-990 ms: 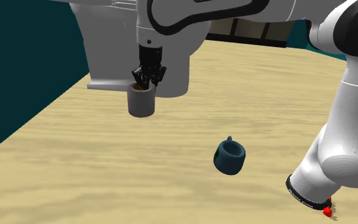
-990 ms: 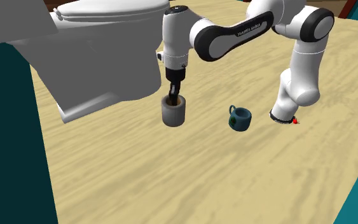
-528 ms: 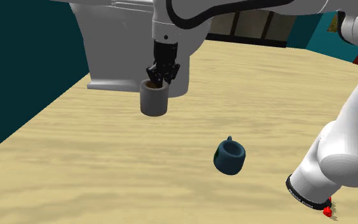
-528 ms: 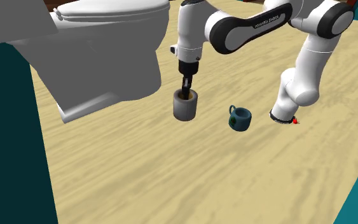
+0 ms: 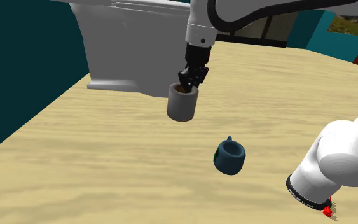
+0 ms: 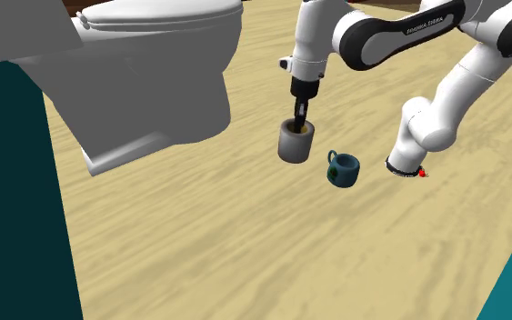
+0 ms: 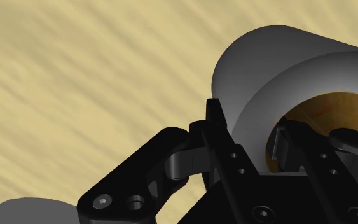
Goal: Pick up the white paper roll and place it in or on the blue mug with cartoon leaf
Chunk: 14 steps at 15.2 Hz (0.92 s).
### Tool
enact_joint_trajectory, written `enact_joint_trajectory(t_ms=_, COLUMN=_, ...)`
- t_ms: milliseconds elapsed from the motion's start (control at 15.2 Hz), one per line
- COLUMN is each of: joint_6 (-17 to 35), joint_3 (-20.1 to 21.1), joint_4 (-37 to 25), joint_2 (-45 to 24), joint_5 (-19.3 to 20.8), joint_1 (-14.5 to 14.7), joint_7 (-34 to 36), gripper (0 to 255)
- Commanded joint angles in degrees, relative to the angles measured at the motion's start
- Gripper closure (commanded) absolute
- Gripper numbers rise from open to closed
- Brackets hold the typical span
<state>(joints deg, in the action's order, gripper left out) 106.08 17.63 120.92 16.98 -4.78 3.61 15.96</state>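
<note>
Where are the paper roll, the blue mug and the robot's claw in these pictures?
paper roll (image 5: 182, 107): shoulder view, on its grey outer wall.
blue mug (image 5: 228, 160): shoulder view, on its outer side below the rim.
claw (image 5: 186, 86): shoulder view, between its fingertips at the roll's top rim.

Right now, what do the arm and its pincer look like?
The arm has rounded, glossy white links with dark joints. One dark cover carries small white lettering that I cannot read. A black band rings the lowest link, with a small red mark beside it. The pincer is all black, with two slim fingers and visible screw heads.
</note>
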Motion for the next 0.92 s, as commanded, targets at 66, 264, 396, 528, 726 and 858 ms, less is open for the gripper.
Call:
enact_joint_trajectory(t_ms=66, joint_6=-1.35, joint_3=-1.75, joint_4=5.96, joint_2=7.43, joint_5=-1.56, joint_1=0.27, joint_7=-2.36, gripper=255)
enact_joint_trajectory(t_ms=264, joint_6=-3.16, joint_3=-3.64, joint_4=11.26, joint_2=14.47, joint_5=-2.34, joint_1=0.73, joint_7=-4.38, gripper=255)
enact_joint_trajectory(t_ms=396, joint_6=-4.73, joint_3=-4.93, joint_4=14.46, joint_2=19.17, joint_5=-2.54, joint_1=1.02, joint_7=-5.62, gripper=255)
enact_joint_trajectory(t_ms=528, joint_6=-6.60, joint_3=-6.26, joint_4=17.40, joint_2=23.88, joint_5=-2.50, joint_1=1.28, joint_7=-6.78, gripper=255)
enact_joint_trajectory(t_ms=726, joint_6=-9.96, joint_3=-8.30, joint_4=21.30, joint_2=31.00, joint_5=-2.00, joint_1=1.55, joint_7=-8.42, gripper=255)
enact_joint_trajectory(t_ms=858, joint_6=-12.56, joint_3=-9.70, joint_4=23.54, joint_2=35.75, joint_5=-1.40, joint_1=1.62, joint_7=-9.47, gripper=255)
